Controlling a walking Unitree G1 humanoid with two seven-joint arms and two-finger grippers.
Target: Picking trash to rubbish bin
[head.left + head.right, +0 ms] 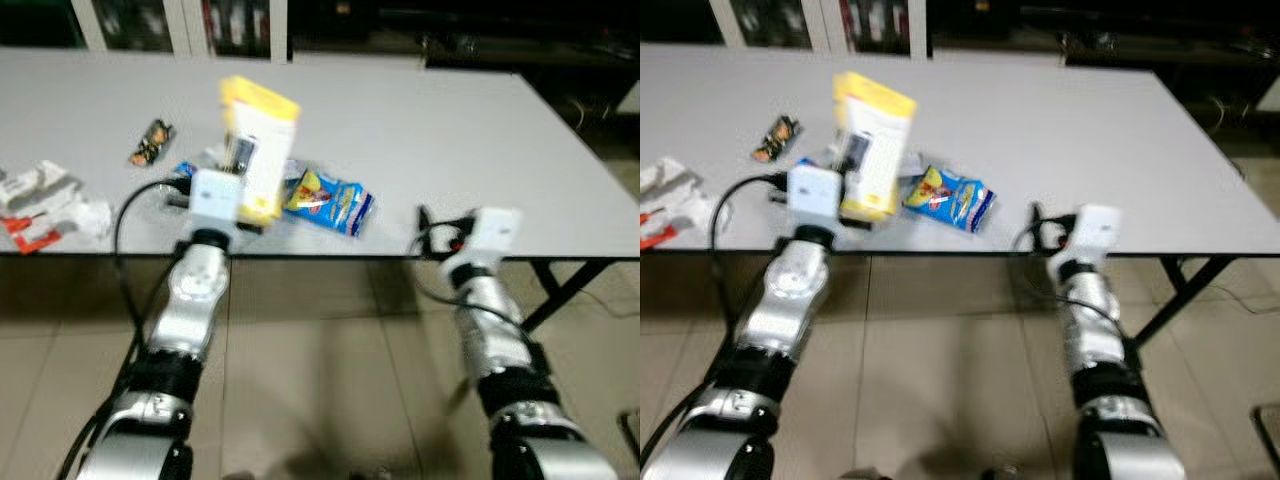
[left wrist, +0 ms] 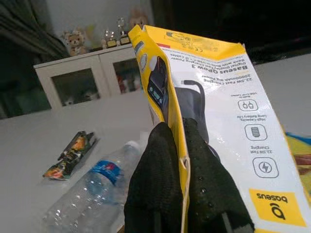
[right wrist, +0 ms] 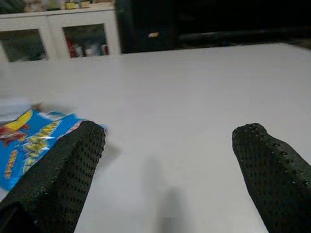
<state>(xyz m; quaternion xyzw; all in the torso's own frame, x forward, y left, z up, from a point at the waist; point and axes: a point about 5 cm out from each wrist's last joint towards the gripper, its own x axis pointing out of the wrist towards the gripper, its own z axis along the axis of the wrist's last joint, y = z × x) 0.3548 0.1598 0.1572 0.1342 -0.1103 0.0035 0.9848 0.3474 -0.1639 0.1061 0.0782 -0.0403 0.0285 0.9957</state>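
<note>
1. The left gripper (image 2: 187, 160) has its fingers (image 2: 155, 179) pinched on the edge of a yellow box (image 1: 262, 140), held upright just above the near edge of the desk (image 1: 450, 130).
2. The right gripper (image 3: 167, 160) hovers near the desk edge, fingers wide apart on nothing.
3. Near the box lie a bottle (image 2: 92, 189), a blue packet (image 1: 330, 200), a wrapper (image 1: 152, 141) and, at the desk's left end, white scraps (image 1: 50, 200).
4. Step: box picked. Next it likely needs carrying to the bin, which I cannot place.
</note>
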